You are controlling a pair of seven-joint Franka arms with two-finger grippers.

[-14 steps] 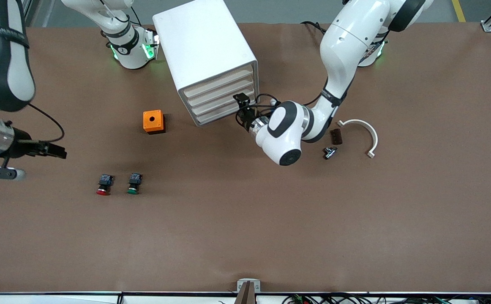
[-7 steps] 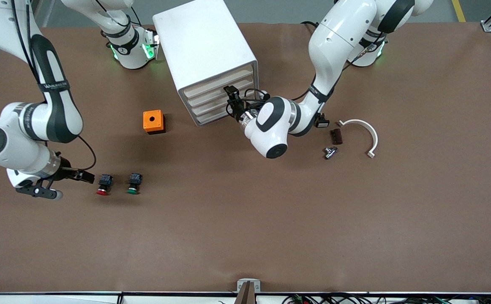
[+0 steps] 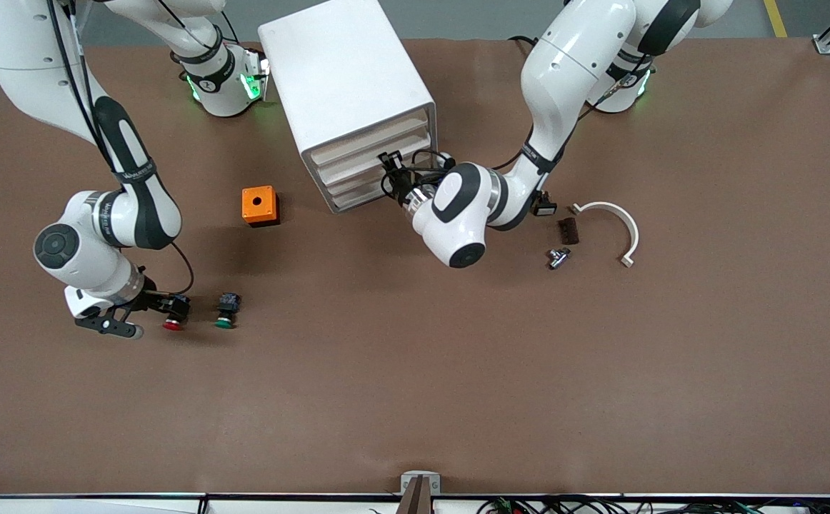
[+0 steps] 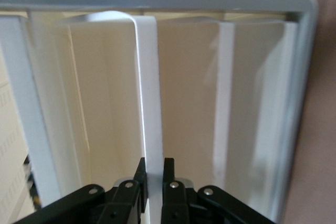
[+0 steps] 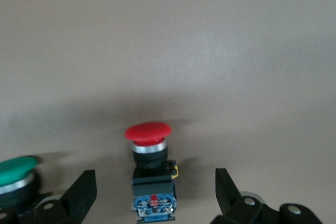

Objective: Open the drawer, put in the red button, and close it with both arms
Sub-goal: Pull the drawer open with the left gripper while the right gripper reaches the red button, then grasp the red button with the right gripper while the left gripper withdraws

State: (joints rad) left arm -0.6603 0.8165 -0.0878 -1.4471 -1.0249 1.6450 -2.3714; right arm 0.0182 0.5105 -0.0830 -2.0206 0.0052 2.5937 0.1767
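Note:
The red button (image 3: 173, 318) lies on its side on the brown table, red cap toward the front camera, toward the right arm's end. My right gripper (image 3: 174, 306) is open and a little above the button, without touching it. The white drawer cabinet (image 3: 343, 78) stands near the arms' bases, all its drawers shut. My left gripper (image 3: 388, 163) is at the cabinet's drawer fronts and is shut on a thin white drawer handle (image 4: 149, 87); its fingertips (image 4: 140, 174) pinch the strip.
A green-capped button (image 3: 227, 313) lies just beside the red one, at the edge of the right wrist view (image 5: 16, 177). An orange box (image 3: 259, 205) sits beside the cabinet. A white curved piece (image 3: 629, 228), a dark block (image 3: 568, 230) and a small metal part (image 3: 558, 257) lie toward the left arm's end.
My right arm swung in from the table's edge and brought its open gripper down to just above the red button. My left gripper moved in to the drawer front and onto the handle.

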